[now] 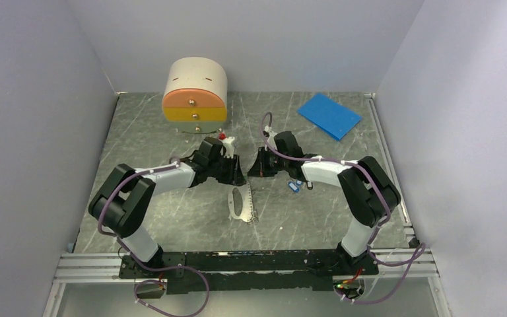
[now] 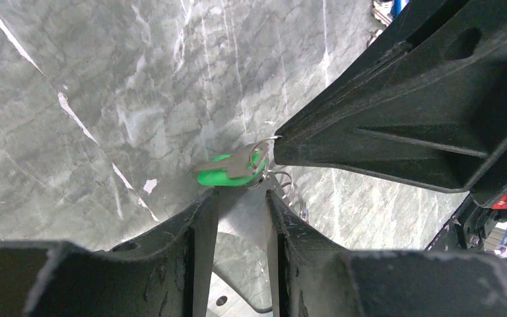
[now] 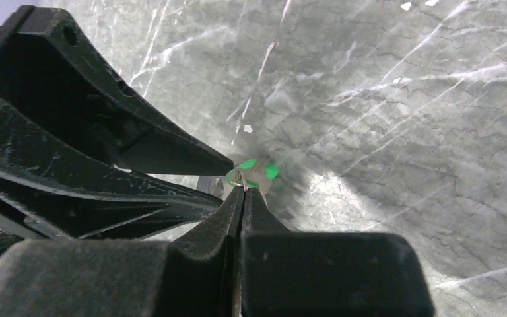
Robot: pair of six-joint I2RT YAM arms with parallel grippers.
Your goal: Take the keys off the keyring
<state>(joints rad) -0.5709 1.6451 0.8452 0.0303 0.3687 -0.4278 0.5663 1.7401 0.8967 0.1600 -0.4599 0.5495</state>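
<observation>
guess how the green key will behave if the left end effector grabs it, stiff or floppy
Probably light and free to swing: the green key hangs only by the thin keyring, which the right end effector pinches. Its silvery blade looks stiff, so it likely won't bend. Small and smooth, it may slip between the left end effector's open jaws.

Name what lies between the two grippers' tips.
The bright green plastic key tag on its thin metal keyring, shown in the left wrist view.

White links (image 1: 171, 176), black joints (image 1: 129, 198), purple cables (image 1: 396, 265) — black left claw (image 2: 241, 197), right claw (image 3: 243, 191)
</observation>
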